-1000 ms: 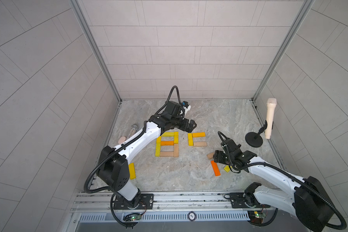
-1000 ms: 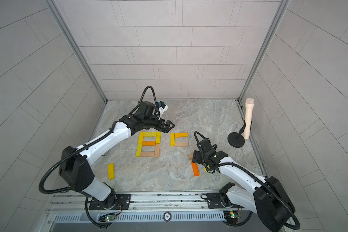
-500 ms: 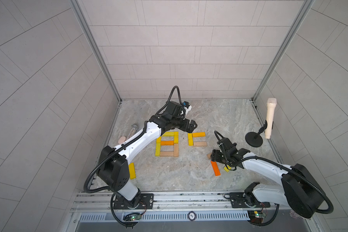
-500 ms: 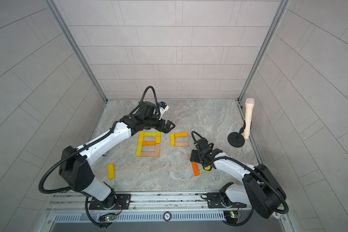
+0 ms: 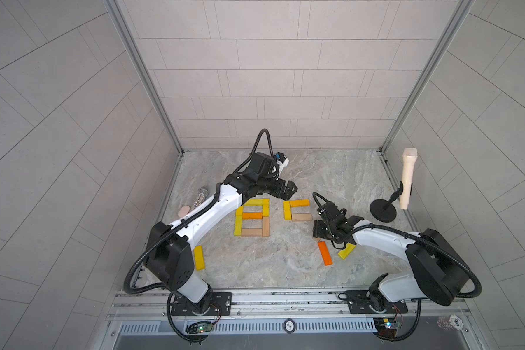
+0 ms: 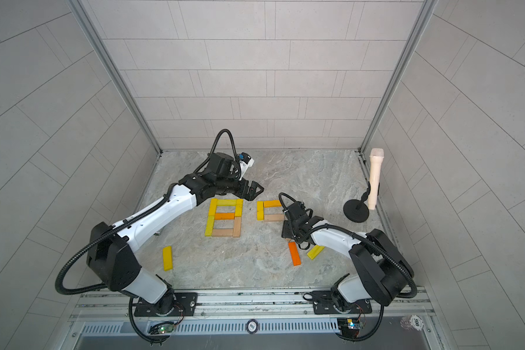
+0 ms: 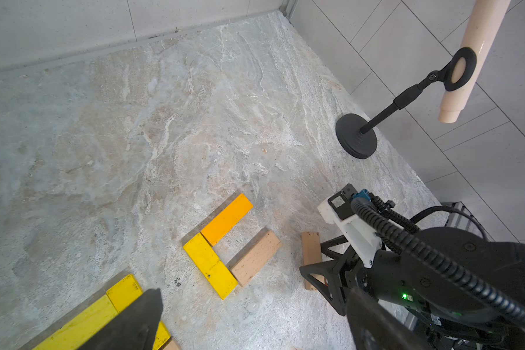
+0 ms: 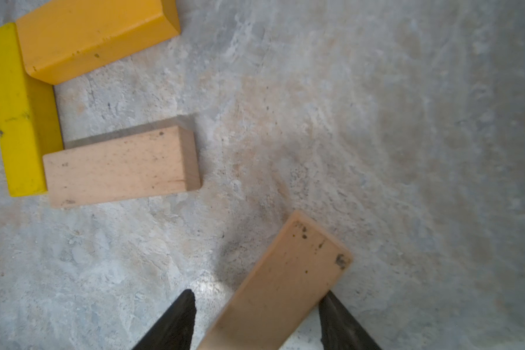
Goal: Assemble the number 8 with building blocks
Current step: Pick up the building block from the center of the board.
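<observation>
Several building blocks form a finished 8 (image 5: 252, 216) on the marble floor. Beside it, a yellow block (image 5: 287, 210), an orange-yellow block (image 5: 299, 203) and a tan block (image 5: 301, 217) make an open bracket. My right gripper (image 8: 258, 298) is low over a loose tan block (image 8: 285, 281) that lies slantwise between its jaws. One finger touches the block's corner and a gap shows at the other, so the jaws stand open. My left gripper (image 7: 255, 294) hovers wide open and empty behind the two figures (image 5: 287, 189).
Loose blocks lie near my right arm, one orange (image 5: 325, 253) and one yellow (image 5: 346, 251). Another yellow block (image 5: 199, 257) lies by the left base. A cream microphone on a black stand (image 5: 383, 209) is at the right wall. A silver microphone (image 5: 201, 197) and a pink oval (image 5: 183, 210) lie at the left wall.
My right gripper has moved left over the loose tan block, and its jaws have narrowed around it. My left arm has barely moved.
</observation>
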`<action>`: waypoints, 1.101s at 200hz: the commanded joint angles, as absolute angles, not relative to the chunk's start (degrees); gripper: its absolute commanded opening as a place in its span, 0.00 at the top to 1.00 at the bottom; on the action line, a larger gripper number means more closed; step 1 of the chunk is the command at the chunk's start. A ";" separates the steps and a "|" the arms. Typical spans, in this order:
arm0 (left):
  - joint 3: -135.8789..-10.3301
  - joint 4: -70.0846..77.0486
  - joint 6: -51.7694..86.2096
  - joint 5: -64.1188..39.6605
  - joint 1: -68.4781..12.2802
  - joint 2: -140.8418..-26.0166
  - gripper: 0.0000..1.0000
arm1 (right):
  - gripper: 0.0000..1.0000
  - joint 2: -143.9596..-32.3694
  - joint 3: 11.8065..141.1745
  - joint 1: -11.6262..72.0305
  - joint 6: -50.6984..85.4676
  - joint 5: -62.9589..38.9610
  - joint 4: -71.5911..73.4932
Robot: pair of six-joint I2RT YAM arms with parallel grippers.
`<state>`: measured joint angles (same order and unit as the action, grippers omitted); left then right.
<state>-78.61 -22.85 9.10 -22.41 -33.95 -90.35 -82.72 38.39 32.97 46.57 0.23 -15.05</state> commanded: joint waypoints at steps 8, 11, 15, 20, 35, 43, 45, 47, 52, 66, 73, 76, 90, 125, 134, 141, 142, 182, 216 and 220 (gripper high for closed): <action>-78.95 -22.94 7.84 -22.10 -34.35 -88.63 0.00 | 0.38 -85.69 41.57 35.98 47.08 8.18 -20.14; -78.96 -22.96 7.89 -22.09 -34.36 -88.60 0.00 | 0.39 -85.88 41.73 36.18 47.15 8.64 -20.35; -79.00 -22.94 7.88 -22.12 -34.37 -88.59 0.00 | 0.41 -86.11 41.97 36.40 47.19 9.05 -20.61; -78.93 -22.94 7.90 -22.07 -34.37 -88.57 0.00 | 0.42 -86.34 42.06 36.64 47.35 9.52 -20.89; -79.00 -22.94 7.90 -22.09 -34.37 -88.44 0.00 | 0.47 -86.37 41.81 36.96 47.80 10.02 -21.12; -79.01 -22.94 7.84 -22.13 -34.36 -88.41 0.00 | 0.50 -86.08 41.45 37.01 47.97 10.02 -21.01; -79.01 -22.94 7.87 -22.15 -34.36 -88.39 0.00 | 0.51 -86.01 41.37 37.09 48.05 10.00 -20.96; -79.01 -22.94 7.88 -22.19 -34.36 -88.41 0.00 | 0.51 -85.90 41.26 37.09 48.07 10.06 -20.99; -79.02 -22.95 7.89 -22.15 -34.37 -88.40 0.00 | 0.53 -85.72 40.94 37.24 48.12 10.03 -20.92; -79.01 -22.94 7.98 -22.15 -34.36 -88.39 0.00 | 0.58 -85.28 40.54 37.38 48.16 9.99 -20.87; -79.02 -22.94 7.98 -22.23 -34.37 -88.38 0.00 | 0.60 -85.17 40.35 37.45 48.10 9.91 -20.67; -79.02 -22.94 7.97 -22.24 -34.34 -88.37 0.00 | 0.61 -85.17 40.28 37.50 48.06 9.85 -20.58; -79.06 -22.94 7.95 -22.18 -34.35 -88.35 0.00 | 0.66 -85.08 40.21 37.44 47.65 9.67 -20.10; -79.01 -23.03 8.00 -22.15 -34.37 -88.23 0.00 | 0.72 -84.69 41.60 37.45 45.99 10.14 -19.93; -79.02 -23.03 7.96 -22.07 -34.37 -88.08 0.00 | 0.73 -84.40 42.07 37.51 45.56 10.69 -20.05; -79.04 -23.02 7.91 -21.99 -34.37 -88.05 0.00 | 0.74 -84.00 42.31 37.46 45.29 11.03 -20.15; -79.02 -23.02 7.91 -22.03 -34.37 -88.01 0.00 | 0.74 -83.92 42.34 37.45 45.28 11.10 -20.14; -78.93 -22.94 8.22 -21.39 -34.30 -87.39 0.00 | 0.77 -79.28 43.13 39.45 43.27 13.13 -22.35; -79.19 -22.90 9.56 -21.57 -33.33 -87.58 0.00 | 0.77 -75.84 42.77 43.15 44.47 14.47 -24.49; -79.21 -22.76 9.75 -21.74 -33.16 -87.60 0.00 | 0.77 -75.42 42.73 43.70 44.69 14.63 -24.64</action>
